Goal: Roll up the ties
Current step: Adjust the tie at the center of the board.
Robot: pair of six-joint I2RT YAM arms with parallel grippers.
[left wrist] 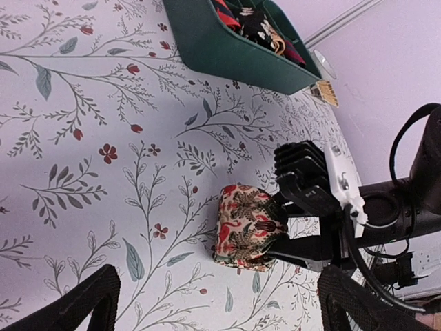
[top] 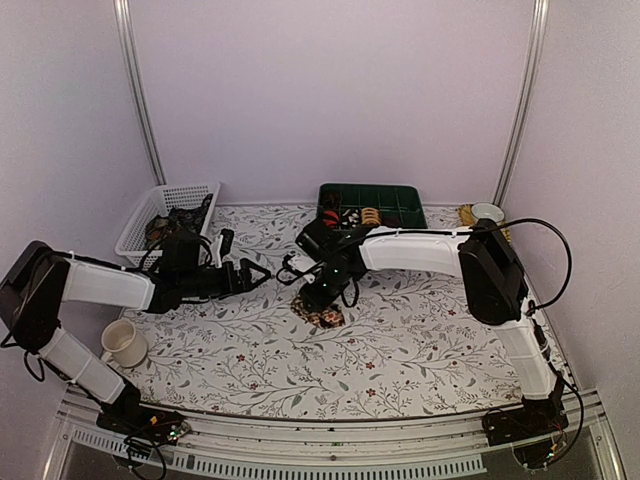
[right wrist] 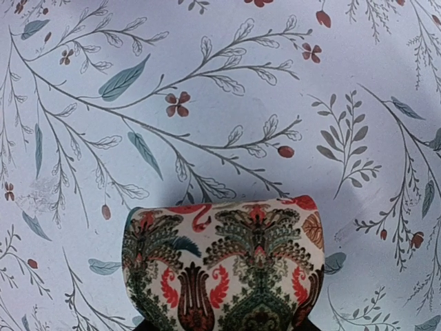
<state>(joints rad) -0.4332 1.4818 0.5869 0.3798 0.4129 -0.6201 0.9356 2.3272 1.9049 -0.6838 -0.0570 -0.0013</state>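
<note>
From above, the left gripper (top: 256,275) hangs with its jaws spread wide and nothing between them. The right gripper (top: 322,298) is just ahead of it, lowered onto the rolled tie (top: 323,316) on the flowered table (top: 400,350), and the green tray (top: 400,205) lies beyond both. From the left wrist, the roll stands straight ahead of the open fingers, with the right gripper's two black fingers clasped on either side of it, touching the cloth. From the right wrist, the patterned roll sits directly under the hand, filling the lower edge.
</note>
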